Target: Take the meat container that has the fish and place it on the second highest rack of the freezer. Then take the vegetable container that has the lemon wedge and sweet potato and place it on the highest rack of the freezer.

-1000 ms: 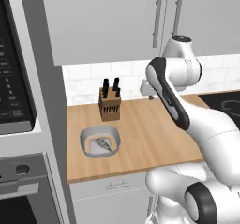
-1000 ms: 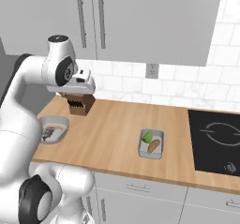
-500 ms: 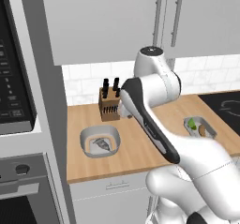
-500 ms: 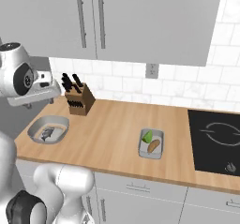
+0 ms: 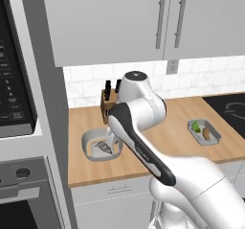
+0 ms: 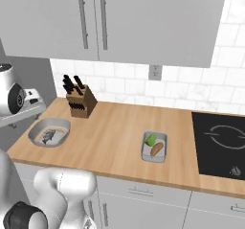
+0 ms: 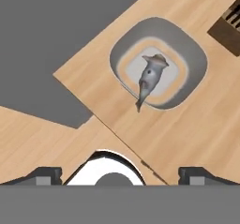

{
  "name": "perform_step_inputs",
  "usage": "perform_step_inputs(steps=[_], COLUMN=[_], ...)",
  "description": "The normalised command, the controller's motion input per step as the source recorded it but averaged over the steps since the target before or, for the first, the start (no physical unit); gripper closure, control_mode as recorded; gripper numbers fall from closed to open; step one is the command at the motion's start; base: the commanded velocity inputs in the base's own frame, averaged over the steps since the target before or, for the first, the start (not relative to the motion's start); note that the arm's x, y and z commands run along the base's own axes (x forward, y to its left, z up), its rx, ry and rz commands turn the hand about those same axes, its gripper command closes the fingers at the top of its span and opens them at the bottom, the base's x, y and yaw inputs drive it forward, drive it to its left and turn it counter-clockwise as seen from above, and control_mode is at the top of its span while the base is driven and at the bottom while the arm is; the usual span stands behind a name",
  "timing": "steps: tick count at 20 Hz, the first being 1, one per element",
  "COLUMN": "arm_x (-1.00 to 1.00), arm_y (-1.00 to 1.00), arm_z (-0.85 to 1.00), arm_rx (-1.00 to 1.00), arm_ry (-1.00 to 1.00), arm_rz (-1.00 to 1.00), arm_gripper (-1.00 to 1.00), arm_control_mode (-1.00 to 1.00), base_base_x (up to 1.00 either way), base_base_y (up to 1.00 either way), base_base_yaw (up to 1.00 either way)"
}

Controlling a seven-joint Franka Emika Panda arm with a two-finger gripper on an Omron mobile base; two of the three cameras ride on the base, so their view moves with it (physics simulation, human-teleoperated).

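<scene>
The meat container [image 7: 187, 49], a light-grey rounded tub, lies on the wooden counter with the small silvery fish [image 7: 150, 78] in its middle. My gripper [image 7: 119, 174] hangs above and short of the tub, open, its tips wide apart and holding nothing. From the base views the same tub [image 5: 91, 144] [image 6: 60, 123] sits at the counter's left end in front of the knife block, with my hand [image 6: 28, 106] over it. The vegetable container [image 6: 162, 136] [image 5: 213, 138] stands mid-counter, holding the yellow-green lemon wedge [image 6: 150, 140] and the orange sweet potato [image 6: 156, 149]. The freezer is out of view.
A knife block [image 6: 79, 103] stands against the tiled wall just behind the fish tub. A black wall oven [image 5: 14, 89] in a grey column borders the counter's left end. A black cooktop [image 6: 220, 144] lies at the right. Upper cabinets hang overhead.
My arm has swung left across the counter and lowered, bringing the hand from near the knife block to above the fish tub. Both tubs have stayed put.
</scene>
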Motion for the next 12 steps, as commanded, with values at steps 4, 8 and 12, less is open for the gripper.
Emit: perform_step_inputs(steps=[4, 8, 12], arm_x=[0.58, 0.67, 0.43], arm_y=[0.25, 0.34, 0.44], arm_z=[-0.73, -0.66, -0.66], arm_rx=[0.0, -0.02, -0.09], arm_ry=[0.17, 0.13, 0.06], arm_rz=[0.1, 0.1, 0.1], arm_gripper=[-1.0, -1.0, -1.0], arm_control_mode=[-1.0, -1.0, -1.0], base_base_x=[0.0, 0.0, 0.0], base_base_y=[0.0, 0.0, 0.0], base_base_yaw=[0.0, 0.0, 0.0])
